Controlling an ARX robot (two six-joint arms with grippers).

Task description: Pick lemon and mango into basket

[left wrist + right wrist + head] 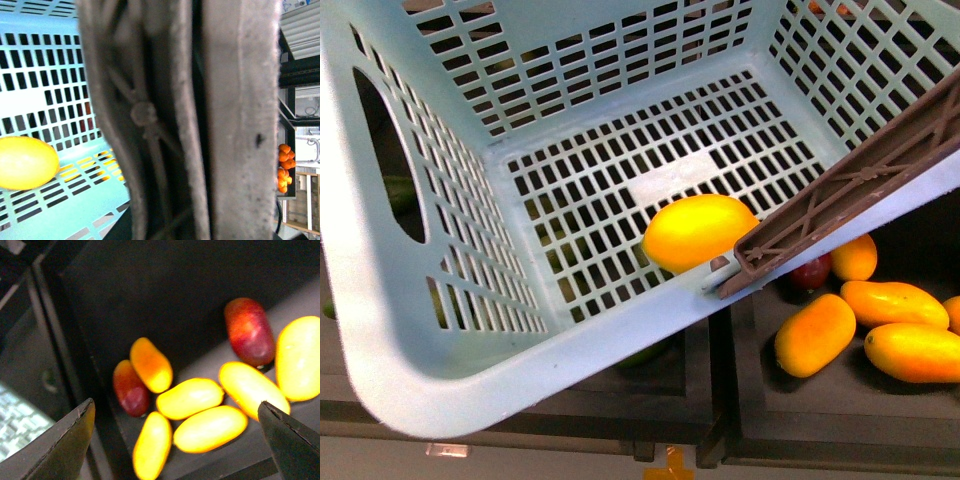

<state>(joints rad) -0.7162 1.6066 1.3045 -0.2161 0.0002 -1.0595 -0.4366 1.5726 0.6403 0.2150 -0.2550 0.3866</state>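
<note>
Lemon (698,232) is lying on the basket (450,390) floor, done | mango (249,331) is sitting in the dark bin (175,295) among yellow fruits (190,397), not yet picked | right gripper (175,406) is hovering above, fingers spread, empty | left gripper: handle (150,115) is filling its view, fingers cannot be told.

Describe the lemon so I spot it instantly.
Find the aqua basket filling the front view. On its slotted floor, against the near wall beside the brown handle, lies the lemon. It is the only fruit inside; the orange fruits lie outside.
</note>
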